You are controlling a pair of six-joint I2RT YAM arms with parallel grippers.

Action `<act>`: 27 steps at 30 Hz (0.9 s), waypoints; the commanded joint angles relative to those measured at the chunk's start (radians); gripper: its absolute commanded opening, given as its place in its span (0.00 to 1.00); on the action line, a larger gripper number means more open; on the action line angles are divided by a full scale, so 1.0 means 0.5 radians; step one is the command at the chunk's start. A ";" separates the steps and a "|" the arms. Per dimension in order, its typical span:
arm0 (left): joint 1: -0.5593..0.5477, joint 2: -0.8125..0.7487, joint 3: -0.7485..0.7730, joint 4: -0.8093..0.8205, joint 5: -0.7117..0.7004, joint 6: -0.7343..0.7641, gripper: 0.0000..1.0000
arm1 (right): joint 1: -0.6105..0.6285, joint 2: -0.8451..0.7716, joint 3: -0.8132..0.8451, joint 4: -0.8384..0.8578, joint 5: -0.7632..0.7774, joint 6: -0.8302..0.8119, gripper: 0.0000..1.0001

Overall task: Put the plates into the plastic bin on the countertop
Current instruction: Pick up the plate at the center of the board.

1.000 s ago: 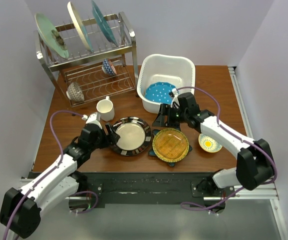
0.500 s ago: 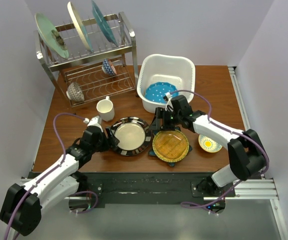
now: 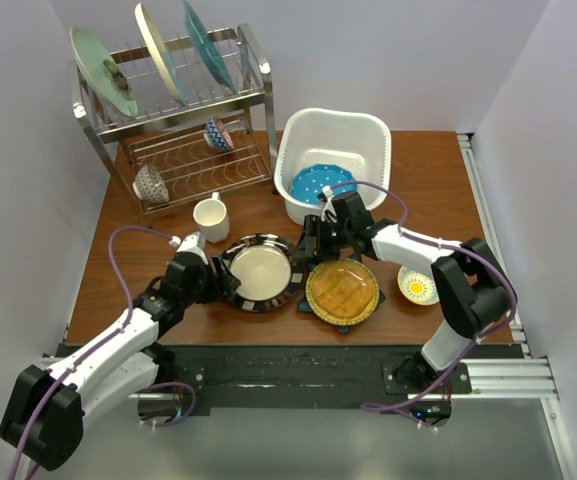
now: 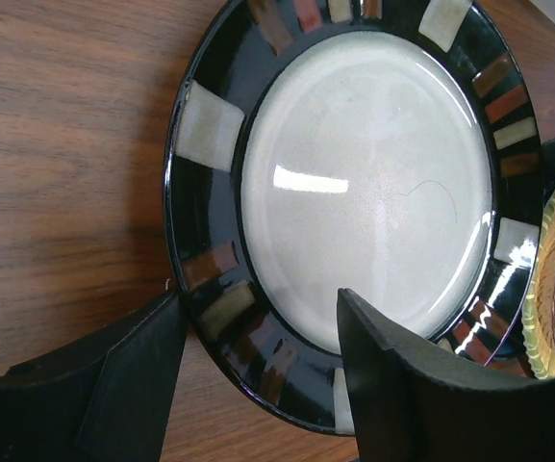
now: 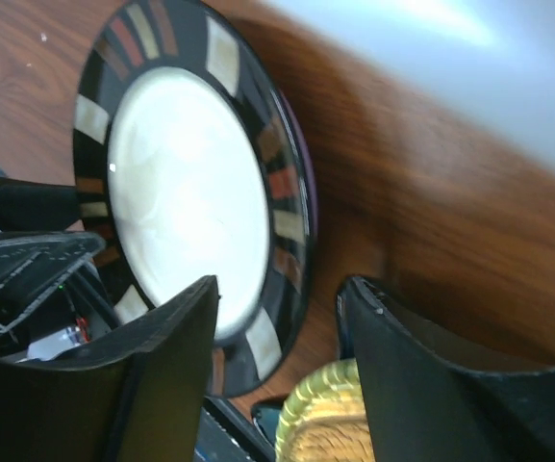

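Straddling the black-rimmed plate (image 3: 260, 272), left gripper (image 4: 263, 306) and right gripper (image 5: 279, 289) gape partway.

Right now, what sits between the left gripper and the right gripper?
The black-rimmed cream plate lies between the left gripper and right gripper, one at each edge; clearest in the top view.

The right tool (image 3: 308, 245) has swung left to the black-rimmed plate (image 3: 260, 272).

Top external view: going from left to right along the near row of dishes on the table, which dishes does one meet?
Black-rimmed cream plate → amber round plate → small yellow-centred bowl.
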 commanded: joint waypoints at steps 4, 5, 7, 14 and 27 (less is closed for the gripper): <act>-0.005 0.000 -0.045 0.112 0.017 -0.020 0.66 | 0.041 0.124 0.087 0.157 -0.117 0.069 0.48; -0.005 0.000 -0.042 0.115 0.014 -0.017 0.66 | 0.041 0.136 0.093 0.154 -0.120 0.075 0.45; -0.005 0.006 -0.042 0.115 0.017 -0.017 0.66 | 0.045 0.173 0.118 0.145 -0.135 0.069 0.43; -0.005 0.003 -0.048 0.118 0.017 -0.017 0.66 | 0.054 0.179 0.164 0.093 -0.138 0.051 0.26; -0.005 -0.018 -0.045 0.118 0.060 -0.011 0.65 | 0.063 0.063 0.106 0.096 -0.242 0.063 0.11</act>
